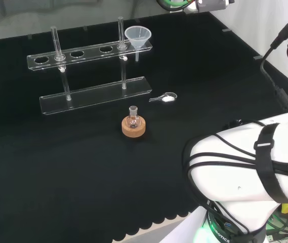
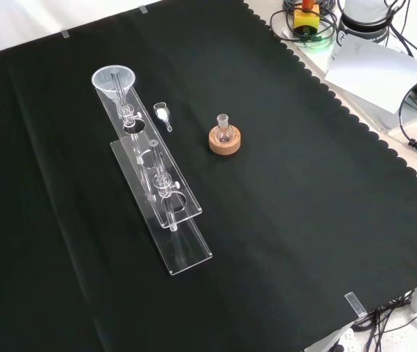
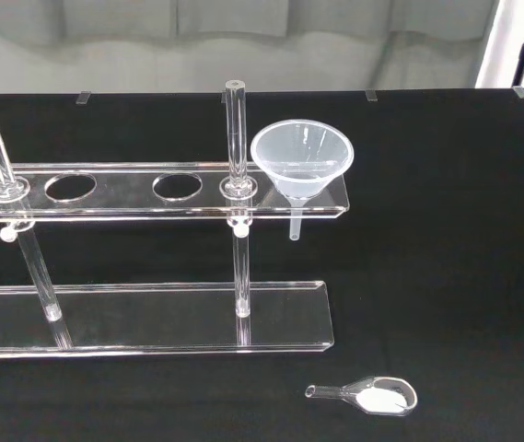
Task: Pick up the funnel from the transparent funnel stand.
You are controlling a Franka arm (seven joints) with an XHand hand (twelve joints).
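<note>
Nearest the wrist camera: a small clear scoop lying flat on the black cloth, a little white powder in its bowl, just in front of the stand's base plate and apart from it. Behind it, the clear stand: flat base plate, two upright rods, and an upper rail with a row of round holes. Seated in the end hole of that rail, the funnel, upright, wide mouth up, stem hanging through the hole and ending well above the base plate; right beside one of the rods. In the head view, funnel at the right end of the rail, stand running left to right across the far part of the bench, scoop just right of the base plate's near corner. Nearer the camera there, a small round flask upright on a cork ring, apart from stand and scoop. White arm links large at the lower right, well away from all the ware. In the front view, stand running from upper left to lower right, funnel at its far end, scoop just right of the rail, flask on its ring farther right. State of the fingers: cannot tell. Funnel untouched, still seated in the stand.
</note>
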